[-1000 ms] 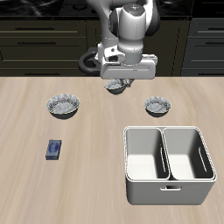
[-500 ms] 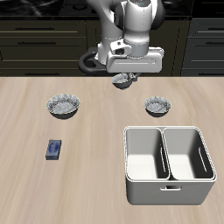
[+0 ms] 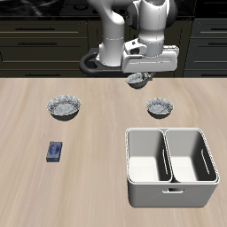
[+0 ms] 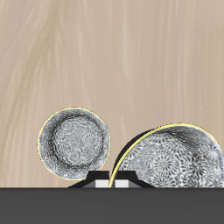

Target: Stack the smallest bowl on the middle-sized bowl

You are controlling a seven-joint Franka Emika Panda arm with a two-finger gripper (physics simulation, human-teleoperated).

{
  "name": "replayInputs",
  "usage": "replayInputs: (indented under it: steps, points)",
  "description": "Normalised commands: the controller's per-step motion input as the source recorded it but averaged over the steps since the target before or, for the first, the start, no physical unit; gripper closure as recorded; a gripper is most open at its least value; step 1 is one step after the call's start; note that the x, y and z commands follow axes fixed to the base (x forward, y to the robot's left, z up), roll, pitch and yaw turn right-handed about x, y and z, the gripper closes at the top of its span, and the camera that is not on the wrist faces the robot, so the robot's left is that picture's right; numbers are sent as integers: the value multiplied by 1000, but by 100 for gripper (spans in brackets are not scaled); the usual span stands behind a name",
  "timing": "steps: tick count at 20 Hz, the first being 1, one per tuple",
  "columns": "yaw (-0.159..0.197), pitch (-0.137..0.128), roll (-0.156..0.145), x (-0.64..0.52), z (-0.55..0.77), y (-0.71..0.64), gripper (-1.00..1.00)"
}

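Note:
My gripper (image 3: 136,78) hangs above the table's back part, shut on the rim of the smallest bowl (image 3: 136,84), a grey-and-white patterned bowl held clear of the surface. The middle-sized bowl (image 3: 160,107) sits on the table a little nearer the front edge and to one side of the held bowl, apart from it. In the wrist view the smallest bowl (image 4: 171,159) fills the area beside the gripper (image 4: 115,181), and the middle-sized bowl (image 4: 74,144) lies on the wood below, empty with its patterned inside showing.
The largest bowl (image 3: 65,107) rests on the table across from the middle-sized one. A white two-compartment caddy (image 3: 166,168) stands near the front edge. A small blue object (image 3: 55,152) lies in front of the largest bowl.
The gripper has carried the smallest bowl sideways across the back of the table, away from the largest bowl and toward the middle-sized bowl. The other things have stayed put.

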Motion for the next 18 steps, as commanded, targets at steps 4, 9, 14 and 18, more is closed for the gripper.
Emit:
replayInputs:
  steps: [4,9,14,18]
  points:
    - [16,26,51,-65,-147,446,100]
    - [4,27,23,22,-117,423,100]
    - [-18,22,-4,44,-38,301,100]
    - [-7,4,3,-5,-11,321,100]
